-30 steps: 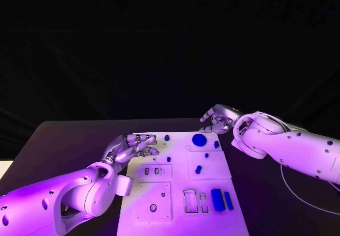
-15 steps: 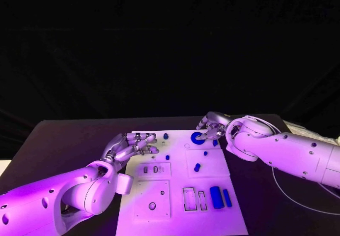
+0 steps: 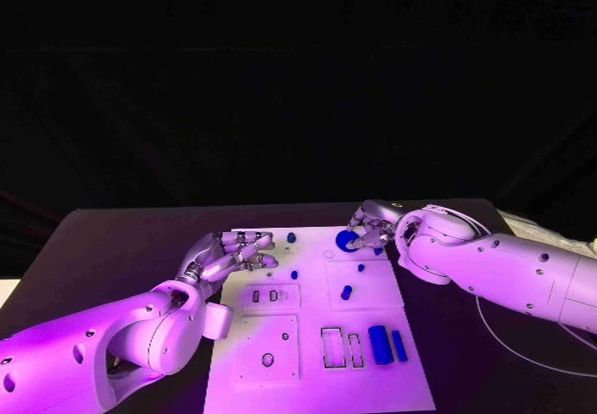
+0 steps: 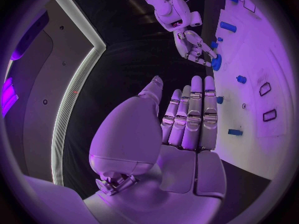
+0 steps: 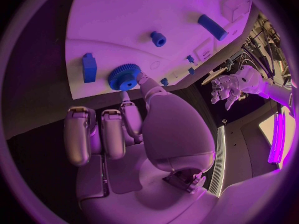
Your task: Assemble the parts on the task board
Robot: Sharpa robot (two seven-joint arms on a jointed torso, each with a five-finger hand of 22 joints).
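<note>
The white task board [image 3: 311,379] lies mid-table with several small blue parts on it. A blue gear [image 3: 347,242] lies flat near its far right corner. My right hand [image 3: 369,228] is at the gear; its thumb tip touches the gear's [image 5: 124,77] toothed rim, and the index fingertip is at the rim too. My left hand [image 3: 240,253] hovers over the board's far left corner. Its fingers [image 4: 190,117] are straight and side by side, the thumb apart, with nothing in them.
Two blue cylinders [image 3: 378,338] lie side by side near the board's right edge, beside two empty rectangular slots [image 3: 334,349]. Small blue pieces sit at mid-board [image 3: 346,293] and near the far edge [image 3: 292,237]. A blue block [image 5: 89,67] lies close to the gear.
My right hand has come down from beyond the board's far right corner onto the gear. The left hand has barely moved.
</note>
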